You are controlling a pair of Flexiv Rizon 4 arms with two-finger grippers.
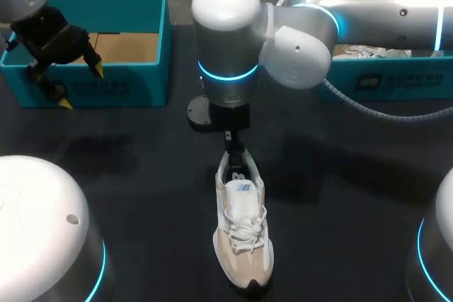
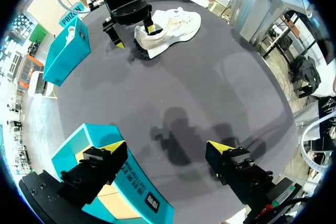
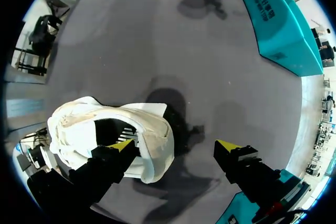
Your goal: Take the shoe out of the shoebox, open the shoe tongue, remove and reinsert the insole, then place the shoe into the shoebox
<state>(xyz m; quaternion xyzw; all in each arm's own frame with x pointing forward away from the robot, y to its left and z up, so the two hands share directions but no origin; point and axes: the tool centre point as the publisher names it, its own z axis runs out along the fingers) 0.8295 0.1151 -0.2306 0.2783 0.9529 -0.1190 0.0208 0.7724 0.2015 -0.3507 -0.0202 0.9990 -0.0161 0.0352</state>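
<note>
Print on boxes and shoe; none clear enough to read
Dark markings on the left shoebox [image 1: 92, 88] front wall; a pale-on-dark panel on the right shoebox [image 1: 375, 83]; a small blue emblem on the shoe [image 1: 243, 231] tongue

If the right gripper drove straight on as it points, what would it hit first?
Probably the white-and-beige sneaker: one finger of the right gripper is in its heel opening, the other over bare dark table.

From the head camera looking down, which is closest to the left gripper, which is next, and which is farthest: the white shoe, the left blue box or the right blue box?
1. The left teal shoebox: right by the left gripper, at the back left.
2. The white shoe: mid-table, toward the front.
3. The right teal shoebox: far across, at the back right.
</note>
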